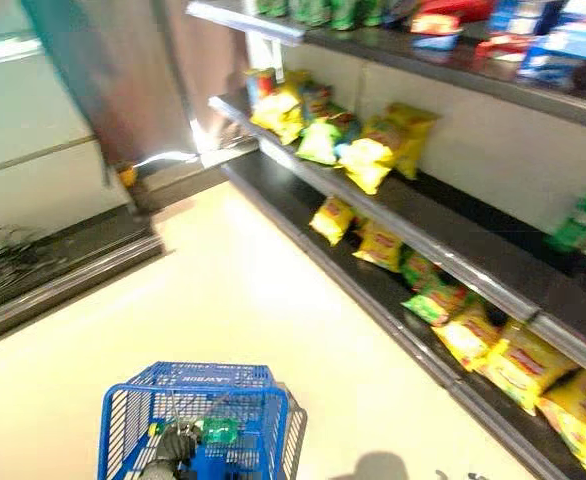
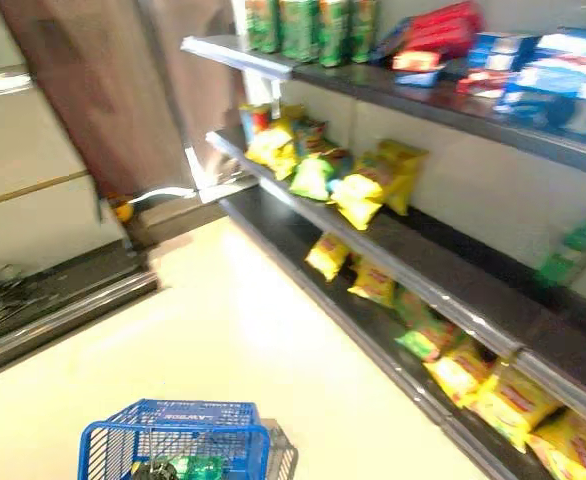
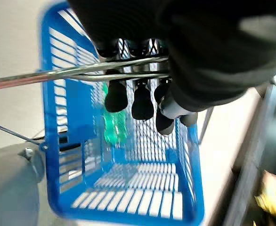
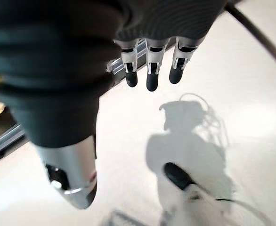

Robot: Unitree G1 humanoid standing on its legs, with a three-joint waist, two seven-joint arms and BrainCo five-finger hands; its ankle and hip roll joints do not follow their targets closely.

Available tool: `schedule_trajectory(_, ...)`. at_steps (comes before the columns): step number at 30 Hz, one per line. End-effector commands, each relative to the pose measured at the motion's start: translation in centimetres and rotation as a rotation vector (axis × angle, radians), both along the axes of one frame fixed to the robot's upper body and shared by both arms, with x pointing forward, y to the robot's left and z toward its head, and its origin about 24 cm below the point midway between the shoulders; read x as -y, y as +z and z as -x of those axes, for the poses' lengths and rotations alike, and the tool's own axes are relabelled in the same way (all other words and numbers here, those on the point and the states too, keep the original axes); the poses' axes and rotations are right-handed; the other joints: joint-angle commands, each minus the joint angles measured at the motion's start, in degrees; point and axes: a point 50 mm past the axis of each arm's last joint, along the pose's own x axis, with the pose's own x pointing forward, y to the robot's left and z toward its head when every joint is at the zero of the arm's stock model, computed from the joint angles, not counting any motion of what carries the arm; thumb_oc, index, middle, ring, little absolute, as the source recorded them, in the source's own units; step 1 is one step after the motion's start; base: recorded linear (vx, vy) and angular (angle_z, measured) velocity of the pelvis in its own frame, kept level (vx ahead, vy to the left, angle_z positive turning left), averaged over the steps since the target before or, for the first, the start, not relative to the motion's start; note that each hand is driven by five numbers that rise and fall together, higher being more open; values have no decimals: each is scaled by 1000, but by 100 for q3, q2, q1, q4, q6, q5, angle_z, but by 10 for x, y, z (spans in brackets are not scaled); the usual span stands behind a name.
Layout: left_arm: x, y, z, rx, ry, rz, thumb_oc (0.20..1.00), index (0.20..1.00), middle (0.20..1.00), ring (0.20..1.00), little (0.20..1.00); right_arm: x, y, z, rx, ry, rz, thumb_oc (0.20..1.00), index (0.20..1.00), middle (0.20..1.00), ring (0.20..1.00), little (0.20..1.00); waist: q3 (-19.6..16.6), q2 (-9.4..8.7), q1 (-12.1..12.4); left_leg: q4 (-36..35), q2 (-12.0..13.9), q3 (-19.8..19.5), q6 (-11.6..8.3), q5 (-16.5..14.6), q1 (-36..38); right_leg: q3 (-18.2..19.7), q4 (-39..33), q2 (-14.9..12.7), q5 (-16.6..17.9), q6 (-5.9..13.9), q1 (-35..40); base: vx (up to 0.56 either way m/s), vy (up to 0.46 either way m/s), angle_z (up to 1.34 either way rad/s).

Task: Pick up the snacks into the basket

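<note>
Basket (image 1: 133,410) beside open floor (image 1: 243,290)

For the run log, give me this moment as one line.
left hand: shut on basket handle | right hand: open, empty, over floor | blue basket: green item inside | yellow snack bags: on shelves

Bright overhead light, motion-blurred shelves (image 1: 443,250), glare on floor (image 1: 253,300).

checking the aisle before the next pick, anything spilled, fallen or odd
Nothing stands out. The snack bags lie loosely heaped on the shelves, none on the floor. The left hand holds the blue basket tipped.
</note>
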Motion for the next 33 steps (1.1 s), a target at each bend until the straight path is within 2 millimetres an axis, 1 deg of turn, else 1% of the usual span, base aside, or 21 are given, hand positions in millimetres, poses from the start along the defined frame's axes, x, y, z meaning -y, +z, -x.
schedule_trajectory(1, -30, 15, 7, 55, -30, -99, 200, 200, 200, 200, 200, -14, -3, -3, -9, 106, 14, 1000, 1000, 1000, 1000, 1000, -313, -443, 215, 857, -354, -280, 137, -158, -1066, -197, -564, -413, -420, 695, 1086, 157, 291, 6)
schedule_trajectory(6, -36, 21, 8, 71, -75, -118, 200, 200, 200, 200, 200, -25, 7, -26, 76, 139, -4, 1000, 1000, 1000, 1000, 1000, -443, -592, 490, 1324, -900, -455, 461, -804, -1080, -116, -446, -976, -90, 969, 1130, 166, 294, 14)
schedule_trajectory(7, -36, 21, 8, 71, -75, -118, 200, 200, 200, 200, 200, -25, 7, -26, 76, 139, -4, 1000, 1000, 1000, 1000, 1000, -444, -593, 490, 1325, -901, -454, 461, -804, -1081, -115, -444, -977, -90, 969, 1129, 261, 419, 22)
schedule_trajectory(8, -34, 21, 6, 66, -105, -125, 200, 200, 200, 200, 200, -27, 7, -26, 92, 127, -15, 1000, 1000, 1000, 1000, 1000, -512, -611, 424, 1264, -1221, -588, 633, -872, -1000, 26, 136, -1329, 214, 968, 1002, 206, 444, 22)
schedule_trajectory(9, -35, 24, 3, 79, -120, -133, 200, 200, 200, 200, 200, -27, 9, -28, 105, 118, -17, 1000, 1000, 1000, 1000, 1000, -504, -587, 308, 1226, -1404, -647, 767, -742, -1006, 274, 413, -1444, 563, 882, 827, 316, 617, 38)
schedule_trajectory(10, -36, 28, -1, 93, -136, -147, 200, 200, 200, 200, 200, -26, 10, -29, 121, 114, -16, 1000, 1000, 1000, 1000, 1000, -504, -516, 144, 1140, -1522, -761, 848, -718, -897, 872, 770, -1211, 535, 819, 627, 240, 423, 50)
schedule_trajectory(12, -32, 30, -4, 102, -172, -145, 200, 200, 200, 200, 200, -27, 11, -27, 145, 104, -49, 1000, 1000, 1000, 1000, 1000, -542, -458, -161, 822, -1649, -1051, 916, -690, -612, 1997, 997, -100, -175, 604, -5, 285, 278, 59)
schedule_trajectory(13, -32, 30, -4, 102, -172, -145, 200, 200, 200, 200, 200, -27, 11, -27, 145, 104, -49, 1000, 1000, 1000, 1000, 1000, -545, -459, -159, 821, -1649, -1049, 916, -689, -615, 1999, 998, -100, -174, 604, -9, 336, 204, 38)
schedule_trajectory(14, -32, 29, -5, 101, -162, -136, 200, 200, 200, 200, 200, -24, 8, -20, 133, 65, -71, 1000, 1000, 1000, 1000, 1000, -441, -430, -300, 708, -1721, -1274, 946, -700, -356, 2147, 884, 209, -206, 579, -533, 323, 132, 29)
schedule_trajectory(16, -30, 29, -9, 109, -150, -130, 200, 200, 200, 200, 200, -27, 5, -17, 122, 58, -85, 1000, 1000, 1000, 1000, 1000, -349, -483, -430, 559, -1851, -1425, 937, -773, -89, 1919, 184, 236, 93, 668, -935, 428, 93, 6)
schedule_trajectory(18, -26, 28, -14, 101, -166, -131, 200, 200, 200, 200, 200, -27, 0, -8, 101, 33, -95, 1000, 1000, 1000, 1000, 1000, -280, -517, -746, 470, -2015, -1775, 977, -936, 314, 2273, -344, 669, 365, 894, -1242, 488, 29, 20)
schedule_trajectory(19, -23, 28, -19, 102, -181, -131, 200, 200, 200, 200, 200, -25, -2, -1, 86, 4, -99, 1000, 1000, 1000, 1000, 1000, -274, -500, -936, 448, -2071, -2051, 994, -1006, 499, 2564, -616, 782, 455, 954, -1406, 494, 12, 75)
schedule_trajectory(20, -20, 28, -23, 106, -192, -136, 200, 200, 200, 200, 200, -25, -5, 5, 70, -17, -102, 1000, 1000, 1000, 1000, 1000, -289, -524, -1026, 422, -2112, -2244, 984, -1078, 661, 2626, -803, 764, 528, 986, -1529, 476, -27, 131)
schedule_trajectory(23, -16, 28, -26, 111, -192, -135, 200, 200, 200, 200, 200, -26, -7, 7, 66, -43, -103, 1000, 1000, 1000, 1000, 1000, -372, -574, -1121, 387, -2055, -2479, 914, -1351, 1175, 1845, -968, 640, 744, 1006, -1598, 479, -125, 123)
schedule_trajectory(24, -14, 26, -23, 106, -201, -126, 200, 200, 200, 200, 200, -26, -9, 12, 52, -42, -103, 1000, 1000, 1000, 1000, 1000, -461, -563, -1164, 419, -1976, -2554, 857, -1370, 1365, 1694, -964, 579, 800, 949, -1466, 530, -189, 78)
schedule_trajectory(25, -11, 24, -20, 99, -210, -121, 200, 200, 200, 200, 200, -24, -9, 15, 46, -37, -97, 1000, 1000, 1000, 1000, 1000, -545, -508, -1178, 515, -1868, -2595, 798, -1369, 1486, 1738, -915, 604, 866, 872, -1365, 542, -199, 72)
schedule_trajectory(27, -9, 22, -17, 85, -228, -124, 200, 200, 200, 200, 200, -20, -8, 18, 41, -29, -92, 1000, 1000, 1000, 1000, 1000, -686, -395, -1326, 950, -1718, -2679, 539, -1126, 1545, 1876, -686, 579, 888, 752, -1256, 490, -179, 92)
schedule_trajectory(28, -8, 21, -15, 76, -238, -120, 200, 200, 200, 200, 200, -19, -7, 17, 43, -26, -91, 1000, 1000, 1000, 1000, 1000, -697, -298, -1350, 1151, -1577, -2607, 304, -900, 1557, 1925, -560, 649, 803, 707, -1173, 445, -140, 132)
schedule_trajectory(30, -9, 16, -9, 48, -243, -122, 200, 200, 200, 200, 200, -18, -6, 17, 47, -23, -90, 1000, 1000, 1000, 1000, 1000, -764, -141, -1388, 1542, -1403, -2621, -217, 57, 1573, 1942, -239, 728, 585, 603, -995, 494, -134, 99)
schedule_trajectory(32, -11, 12, -3, 20, -231, -120, 200, 200, 200, 200, 200, -18, -4, 14, 72, -28, -98, 1000, 1000, 1000, 1000, 1000, -783, -155, -1378, 2146, -1326, -2432, -419, 796, 1277, 2023, -330, 704, 443, 495, -661, 466, -172, 23)
schedule_trajectory(33, -10, 10, -1, 9, -234, -121, 200, 200, 200, 200, 200, -19, -4, 13, 71, -26, -101, 1000, 1000, 1000, 1000, 1000, -767, -232, -1326, 2625, -1338, -2234, -436, 994, 998, 2086, -412, 665, 376, 453, -436, 464, -258, 40)
